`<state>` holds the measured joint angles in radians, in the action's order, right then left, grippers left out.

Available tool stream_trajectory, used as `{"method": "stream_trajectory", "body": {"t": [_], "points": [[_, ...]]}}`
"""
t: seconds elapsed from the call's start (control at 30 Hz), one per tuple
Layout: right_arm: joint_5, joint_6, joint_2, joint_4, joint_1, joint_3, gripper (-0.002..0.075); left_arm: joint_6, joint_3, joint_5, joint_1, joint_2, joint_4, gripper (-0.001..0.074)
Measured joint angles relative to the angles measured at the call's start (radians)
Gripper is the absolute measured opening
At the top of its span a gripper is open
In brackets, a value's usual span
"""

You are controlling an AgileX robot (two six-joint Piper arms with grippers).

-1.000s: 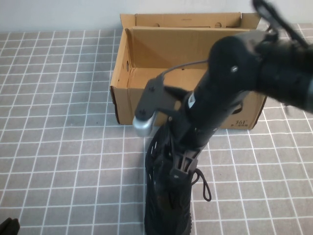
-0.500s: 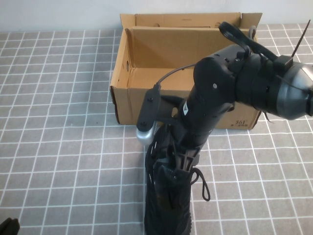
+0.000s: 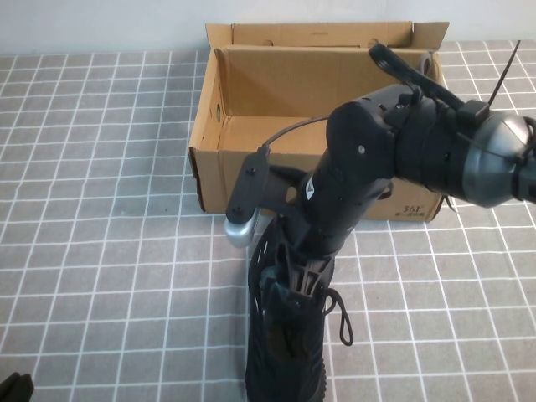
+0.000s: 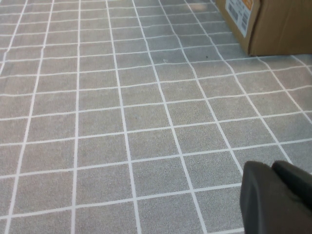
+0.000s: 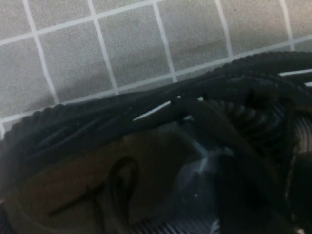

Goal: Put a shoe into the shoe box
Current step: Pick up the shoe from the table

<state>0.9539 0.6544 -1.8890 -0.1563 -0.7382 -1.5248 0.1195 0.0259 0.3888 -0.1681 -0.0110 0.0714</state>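
High view: my right gripper (image 3: 295, 289) is down in the shoe (image 3: 285, 335), jaws part-closed around its collar. Shoe's length runs near-to-far, toe pointing near; shoe box (image 3: 276, 109) sits just beyond. Left gripper (image 4: 275, 195) is closed, parked far left.

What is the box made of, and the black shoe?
The shoe box looks like plain brown cardboard, matte, with folded flaps. The shoe under the right gripper seems soft black knit fabric with cord laces. The left gripper sits apart.
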Motion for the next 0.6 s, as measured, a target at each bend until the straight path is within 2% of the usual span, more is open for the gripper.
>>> {"method": "stream_trajectory", "body": {"t": [0.1, 0.2, 0.43, 0.6], "points": [[0.003, -0.010, 0.000, -0.003, 0.000, -0.002, 0.0090, 0.000, 0.000, 0.000, 0.000, 0.000, 0.000, -0.0001], [0.016, -0.019, 0.016, -0.003, -0.004, -0.003, 0.0017, 0.000, 0.000, 0.000, 0.000, 0.000, 0.000, -0.0001], [0.153, -0.079, 0.143, 0.014, -0.006, -0.039, -0.0005, 0.000, 0.000, 0.000, 0.000, 0.000, 0.000, -0.0001], [0.289, -0.092, 0.253, 0.014, -0.006, -0.155, -0.0005, 0.000, 0.000, 0.000, 0.000, 0.000, 0.000, -0.0001]]}}
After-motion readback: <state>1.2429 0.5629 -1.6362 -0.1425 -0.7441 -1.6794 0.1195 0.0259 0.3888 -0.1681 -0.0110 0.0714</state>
